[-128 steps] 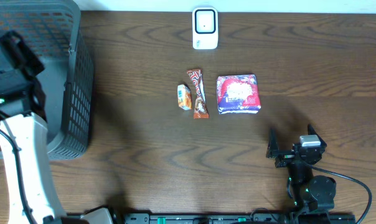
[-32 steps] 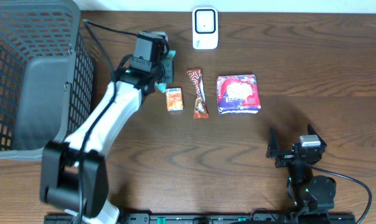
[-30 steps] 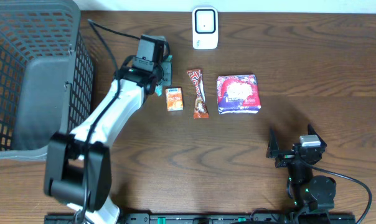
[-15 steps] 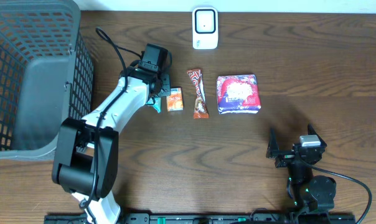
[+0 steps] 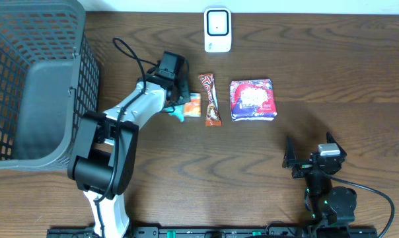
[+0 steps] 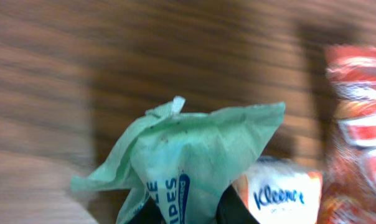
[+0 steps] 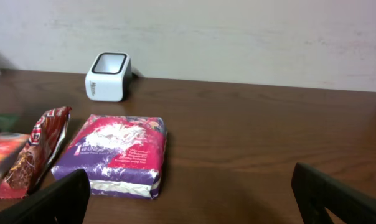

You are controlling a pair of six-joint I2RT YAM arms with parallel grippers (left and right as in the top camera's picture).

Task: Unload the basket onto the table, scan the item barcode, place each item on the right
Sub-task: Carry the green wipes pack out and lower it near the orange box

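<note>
Since the left claw (image 5: 178, 104) is clamped on just one end of the soft green wipes packet (image 6: 200, 155), low over the middle of the surface (image 5: 331, 66) beside the Kleenex pack (image 6: 281, 196), it may slip or crumple its barcode before reaching the far-edge scanner (image 5: 217, 30); right claw (image 5: 309, 151) rests wide apart.

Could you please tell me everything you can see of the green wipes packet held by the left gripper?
The wipes packet is a soft mint-green plastic pouch with blue print, crumpled and creased, one corner folded up. The left gripper has its jaws shut on its lower end. It is beside the orange Kleenex pack, overlapping it in the wrist view; whether they touch, or whether it rests on the table, I cannot tell.
</note>
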